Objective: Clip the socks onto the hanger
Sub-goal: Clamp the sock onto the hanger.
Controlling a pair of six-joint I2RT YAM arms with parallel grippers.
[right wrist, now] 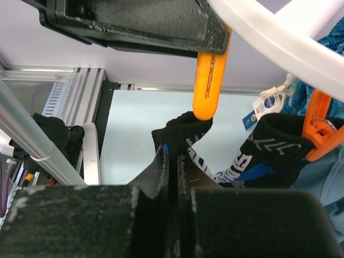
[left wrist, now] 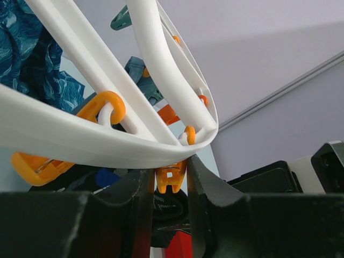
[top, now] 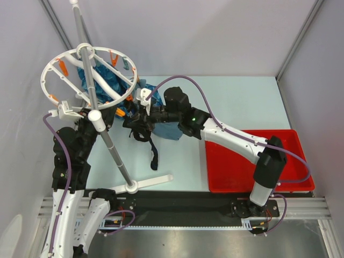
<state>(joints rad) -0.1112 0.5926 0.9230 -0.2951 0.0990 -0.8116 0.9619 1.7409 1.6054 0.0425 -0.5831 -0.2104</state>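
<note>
The hanger is a white ring (top: pixel 54 64) with orange and teal clips on a grey pole (top: pixel 107 142). My left gripper (top: pixel 110 119) is under the ring, its fingers (left wrist: pixel 207 183) pressed on both sides of an orange clip (left wrist: pixel 171 180). My right gripper (top: pixel 135 119) is shut on a black sock (right wrist: pixel 183 131) with white striped marks. It holds the sock's top edge against the tip of that orange clip (right wrist: pixel 209 80). The sock's tail hangs down (top: pixel 153 156). A second black sock (right wrist: pixel 279 150) hangs from another orange clip (right wrist: pixel 320 134) to the right.
Blue patterned cloths (top: pixel 99 80) hang from the far side of the ring. A grey-blue cloth (top: pixel 166 130) lies under my right wrist. A red tray (top: pixel 242 166) sits at the right. The hanger's white foot (top: pixel 150 183) lies near the front edge.
</note>
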